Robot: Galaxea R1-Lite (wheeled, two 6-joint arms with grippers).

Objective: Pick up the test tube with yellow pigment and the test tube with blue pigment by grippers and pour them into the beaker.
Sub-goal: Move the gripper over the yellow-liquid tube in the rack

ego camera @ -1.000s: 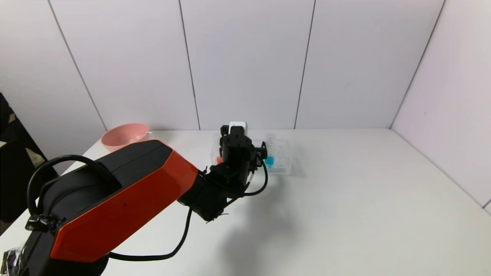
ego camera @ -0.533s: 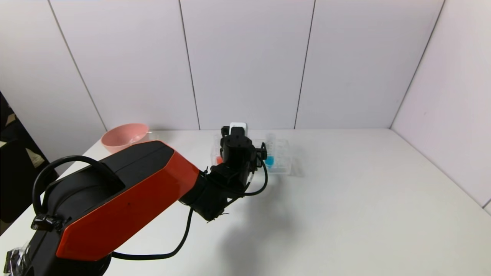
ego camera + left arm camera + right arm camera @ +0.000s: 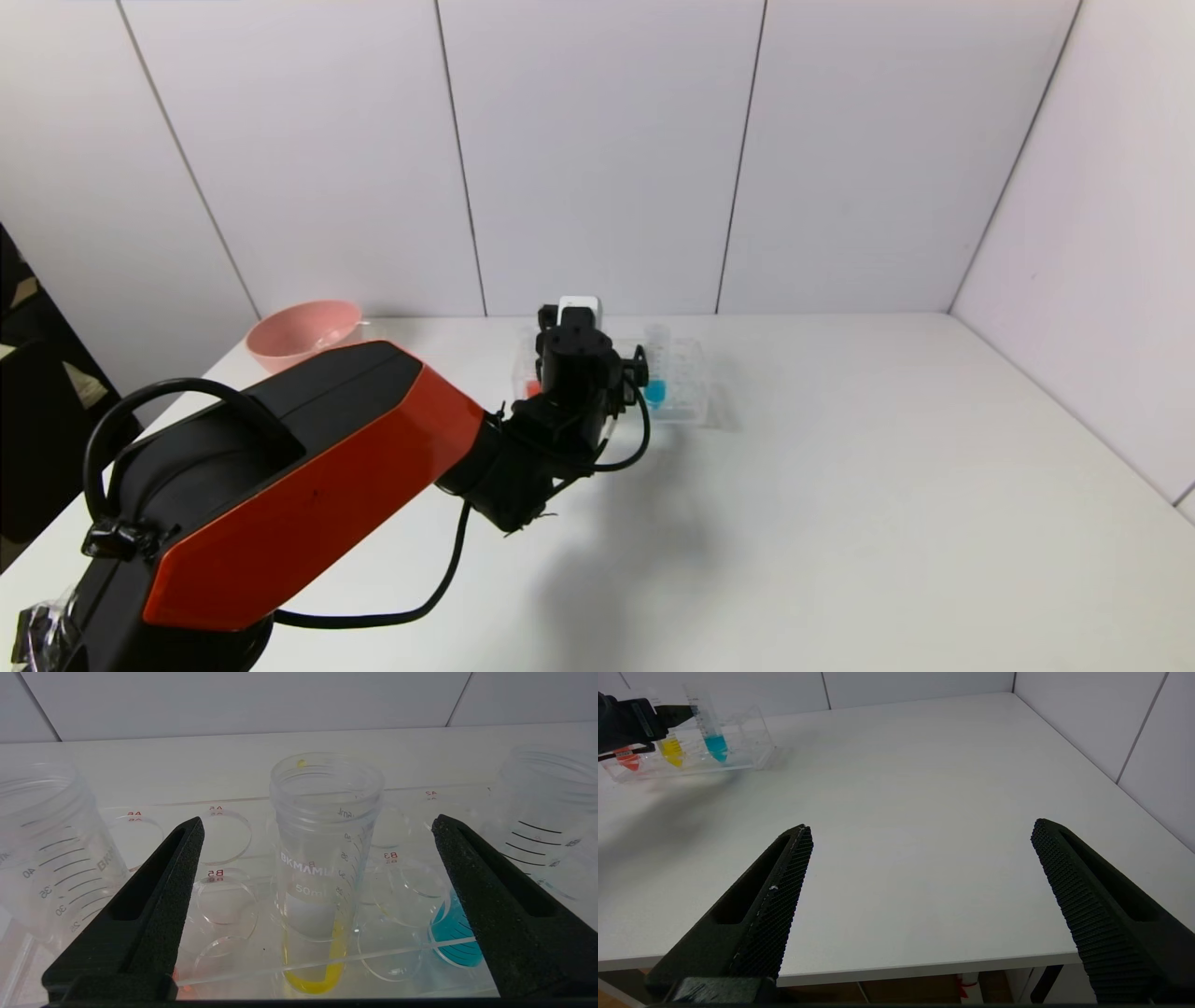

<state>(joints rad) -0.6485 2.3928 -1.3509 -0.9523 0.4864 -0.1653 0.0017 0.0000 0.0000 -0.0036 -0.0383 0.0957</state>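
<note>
Item one, left gripper: we find it at the clear rack near the back of the white table, fingers spread wide and holding nothing; one finger stands on each side of the yellow tube, apart from it.

Item two, yellow tube: upright in the rack, between the fingers, yellow liquid at its rounded bottom.

Item three, blue tube: upright in the same rack, just beside the yellow one; blue liquid low in it.

Item four, red-orange tube: in the rack on the yellow tube's other side.

Item five, right gripper: released and empty, above the table's near edge, well apart from the rack.

Item six, pink bowl: back left corner of the table; we cannot make out the beaker clearly.
</note>
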